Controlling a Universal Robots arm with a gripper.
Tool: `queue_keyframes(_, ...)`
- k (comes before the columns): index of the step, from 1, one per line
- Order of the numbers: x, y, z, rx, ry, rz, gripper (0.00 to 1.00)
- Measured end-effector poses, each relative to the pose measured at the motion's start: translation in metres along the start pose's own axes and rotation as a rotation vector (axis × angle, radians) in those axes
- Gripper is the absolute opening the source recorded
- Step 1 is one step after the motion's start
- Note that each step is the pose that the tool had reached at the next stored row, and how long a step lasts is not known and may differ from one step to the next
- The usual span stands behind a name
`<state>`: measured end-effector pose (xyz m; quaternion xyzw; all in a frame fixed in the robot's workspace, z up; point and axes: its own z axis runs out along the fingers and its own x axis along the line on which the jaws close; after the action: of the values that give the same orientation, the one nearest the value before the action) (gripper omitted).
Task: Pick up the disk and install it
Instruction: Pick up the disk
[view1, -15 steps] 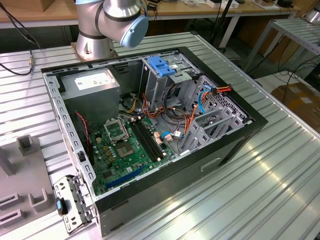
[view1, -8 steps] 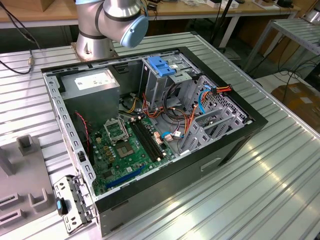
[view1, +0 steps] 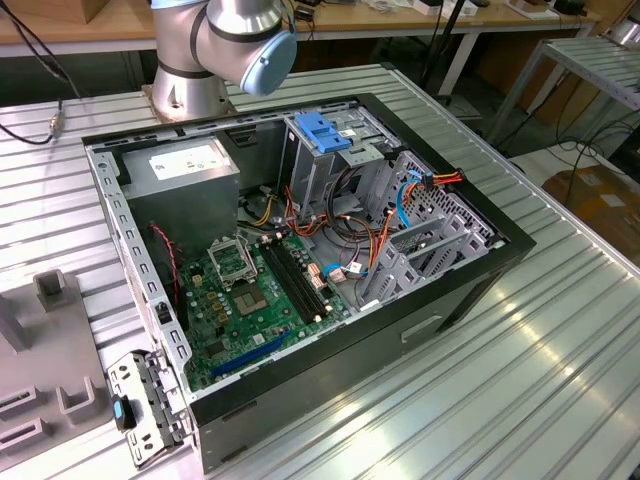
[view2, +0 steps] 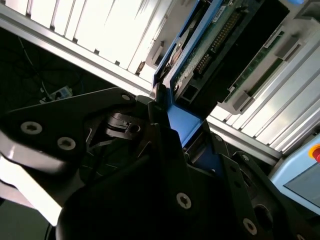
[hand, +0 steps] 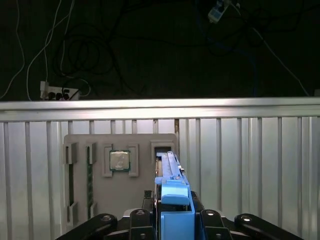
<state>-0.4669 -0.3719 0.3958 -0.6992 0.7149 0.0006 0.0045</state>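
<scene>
Item: computer case (view1: 470, 290), black, side panel off, lying open on a ribbed metal table (view1: 560, 380). Contents, in the exterior view: a grey power-supply box (view1: 185, 165) with a white label in the far corner toward the exterior view's left; a green motherboard (view1: 250, 300) on the floor of the case, near side; a metal drive cage (view1: 320, 175) standing at the far middle, topped by a blue handle (view1: 322, 130); loose orange, blue and black cables (view1: 370, 240) running between cage and board. The arm (view1: 225, 40) rises just beyond the case's far edge. Item: grey holder tray (hand: 100, 200), flat on the table. It holds a square processor chip (hand: 120, 160) in one pocket and a green strip (hand: 90, 175) in a narrow slot. Item: the disk (hand: 170, 170), set in its blue carrier and seen edge-on in the first wrist view, its far end by an open rectangular recess of the tray; whether it touches the tray I cannot tell. The gripper (hand: 174, 210) is clamped on the carrier's near end, one dark finger on each side. In the second wrist view the gripper (view2: 182, 130) grips the blue tab, and the disk (view2: 210, 45) shows its green circuit face.
</scene>
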Motion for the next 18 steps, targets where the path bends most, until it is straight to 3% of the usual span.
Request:
queue_keyframes(2,0.0,0.0,-0.0057,0.0,-0.0001,0.0,0.37)
queue_keyframes(18,-0.0002,-0.0001,-0.0331,0.0,-0.0046,0.0,0.37)
